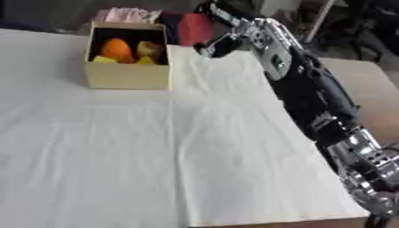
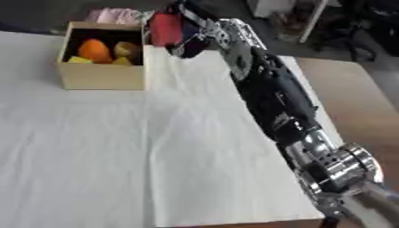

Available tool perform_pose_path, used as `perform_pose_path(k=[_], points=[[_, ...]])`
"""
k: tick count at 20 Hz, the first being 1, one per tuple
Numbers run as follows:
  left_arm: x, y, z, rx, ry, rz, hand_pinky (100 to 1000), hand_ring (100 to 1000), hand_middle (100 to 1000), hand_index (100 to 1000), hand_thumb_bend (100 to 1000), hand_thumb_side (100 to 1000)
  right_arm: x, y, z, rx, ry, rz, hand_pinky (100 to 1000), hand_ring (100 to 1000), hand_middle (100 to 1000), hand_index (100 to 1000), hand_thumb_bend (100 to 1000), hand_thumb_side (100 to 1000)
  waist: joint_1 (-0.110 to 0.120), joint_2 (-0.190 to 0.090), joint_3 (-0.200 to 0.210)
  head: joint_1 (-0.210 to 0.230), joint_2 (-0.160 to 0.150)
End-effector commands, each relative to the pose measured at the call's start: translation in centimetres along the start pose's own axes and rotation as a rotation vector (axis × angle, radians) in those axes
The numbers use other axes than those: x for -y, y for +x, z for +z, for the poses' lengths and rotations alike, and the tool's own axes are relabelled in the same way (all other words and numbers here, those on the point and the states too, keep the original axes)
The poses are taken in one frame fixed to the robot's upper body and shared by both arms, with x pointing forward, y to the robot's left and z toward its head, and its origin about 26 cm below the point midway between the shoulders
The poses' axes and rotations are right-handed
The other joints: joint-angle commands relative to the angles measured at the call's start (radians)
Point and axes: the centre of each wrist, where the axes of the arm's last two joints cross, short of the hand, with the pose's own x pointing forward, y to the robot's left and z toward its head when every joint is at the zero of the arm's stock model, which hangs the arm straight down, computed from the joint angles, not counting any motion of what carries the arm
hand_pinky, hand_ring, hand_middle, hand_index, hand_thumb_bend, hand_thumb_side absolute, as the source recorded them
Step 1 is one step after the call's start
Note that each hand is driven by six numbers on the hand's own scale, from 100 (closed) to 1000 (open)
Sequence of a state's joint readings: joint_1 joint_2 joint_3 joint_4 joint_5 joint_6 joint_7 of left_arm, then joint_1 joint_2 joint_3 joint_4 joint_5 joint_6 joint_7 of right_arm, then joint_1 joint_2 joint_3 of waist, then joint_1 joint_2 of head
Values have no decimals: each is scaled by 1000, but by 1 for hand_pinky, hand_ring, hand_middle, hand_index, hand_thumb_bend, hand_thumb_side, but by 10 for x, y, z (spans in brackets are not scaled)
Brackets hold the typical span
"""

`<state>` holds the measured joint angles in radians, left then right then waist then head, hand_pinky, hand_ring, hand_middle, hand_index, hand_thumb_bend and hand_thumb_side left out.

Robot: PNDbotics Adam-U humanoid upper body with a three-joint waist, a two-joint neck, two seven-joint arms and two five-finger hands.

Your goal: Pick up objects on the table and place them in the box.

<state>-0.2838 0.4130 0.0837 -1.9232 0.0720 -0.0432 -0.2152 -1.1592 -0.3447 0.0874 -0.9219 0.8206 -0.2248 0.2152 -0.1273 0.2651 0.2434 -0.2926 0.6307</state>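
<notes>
**Right arm stretched past the box**

Your right hand [image 1: 217,46] reached to the table's far edge, just right of the box [image 1: 127,75]; I could not tell its fingers' state. An orange object [image 1: 116,49] and yellow pieces [image 1: 148,50] sat inside the box.

The right arm [image 2: 273,98] wears a glossy black shell — broad and rounded along the forearm. Ribbed silver joints [image 2: 339,167] gleam at its near end, and the right hand [image 1: 221,44] shows black with silver-grey segments.
</notes>
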Motion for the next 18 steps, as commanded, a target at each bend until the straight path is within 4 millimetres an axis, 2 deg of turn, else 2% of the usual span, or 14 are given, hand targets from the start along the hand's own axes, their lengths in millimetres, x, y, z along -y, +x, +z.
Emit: perform_pose_path(k=[1, 4, 6, 8, 9, 12, 13, 18], points=[[-1, 7, -6, 33, -17, -5, 796, 594, 647, 783, 100, 586, 3, 17, -16, 2, -46, 4, 689, 582, 521, 575, 100, 100, 11, -9, 7, -16, -18], [1, 8, -7, 40, -27, 3, 797, 594, 647, 783, 100, 587, -18, 32, -27, -15, -31, 1, 694, 593, 547, 638, 100, 100, 11, -7, 19, -29, -22], [2, 9, -9, 44, -33, 6, 797, 594, 648, 783, 100, 587, -34, 38, -31, -40, -13, -3, 696, 609, 584, 735, 100, 182, 11, -5, 27, -40, -24], [3, 9, -10, 49, -38, 12, 797, 594, 648, 783, 100, 587, -48, 42, -34, -74, -10, 0, 698, 622, 620, 794, 100, 258, 11, -4, 35, -46, -26], [3, 9, -10, 49, -39, 13, 797, 594, 648, 783, 100, 587, -52, 43, -34, -88, -15, 8, 702, 640, 655, 838, 110, 323, 11, -3, 37, -48, -27], [3, 9, -10, 49, -40, 14, 797, 594, 648, 783, 100, 587, -59, 44, -35, -109, -32, 33, 702, 640, 655, 838, 110, 323, 11, -3, 40, -50, -28], [3, 9, -10, 48, -39, 14, 797, 594, 648, 783, 100, 589, -59, 44, -35, -112, -38, 38, 715, 691, 759, 934, 326, 530, 11, -3, 39, -49, -28], [3, 8, -9, 42, -37, 16, 798, 595, 648, 783, 100, 590, -51, 41, -34, -176, -126, 105, 730, 731, 830, 963, 420, 583, 10, -4, 36, -49, -29]])
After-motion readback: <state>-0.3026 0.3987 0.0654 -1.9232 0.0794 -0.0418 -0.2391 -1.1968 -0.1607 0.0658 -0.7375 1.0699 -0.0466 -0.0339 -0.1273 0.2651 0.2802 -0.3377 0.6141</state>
